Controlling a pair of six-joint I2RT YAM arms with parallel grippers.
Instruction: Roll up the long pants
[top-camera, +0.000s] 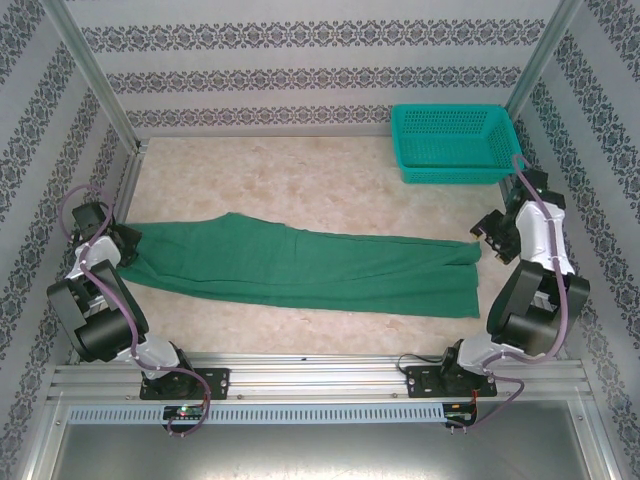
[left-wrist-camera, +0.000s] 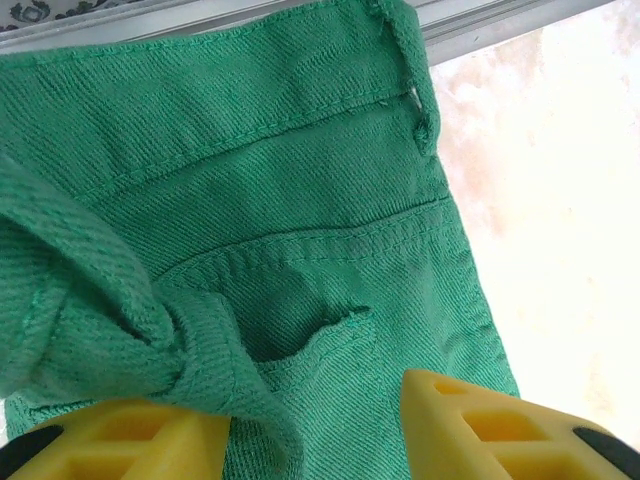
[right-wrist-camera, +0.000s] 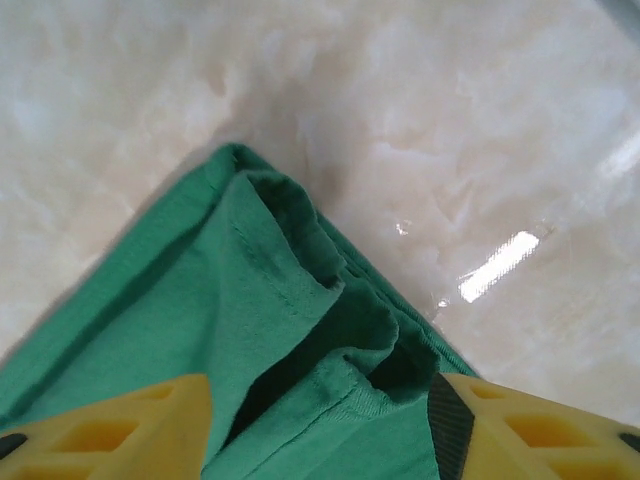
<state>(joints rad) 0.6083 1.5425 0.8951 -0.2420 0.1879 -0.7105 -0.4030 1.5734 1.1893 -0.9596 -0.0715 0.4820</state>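
The long pants (top-camera: 330, 265) lie flat across the table, dark green, waist at the left and leg ends at the right. My left gripper (top-camera: 128, 245) sits over the waist. In the left wrist view its yellow fingers (left-wrist-camera: 470, 430) stand apart over the pocket area (left-wrist-camera: 300, 200), and a bunched fold (left-wrist-camera: 120, 340) rests on the left finger; the gripper (left-wrist-camera: 315, 420) is open. My right gripper (top-camera: 488, 235) is at the leg ends. In the right wrist view it (right-wrist-camera: 320, 400) is open, with the loose hems (right-wrist-camera: 330, 300) lying between its fingers.
A teal mesh basket (top-camera: 450, 145) stands at the back right of the pale marbled table (top-camera: 300, 180). Aluminium frame posts and patterned walls enclose the table on three sides. A metal rail (left-wrist-camera: 480, 25) runs just past the waistband.
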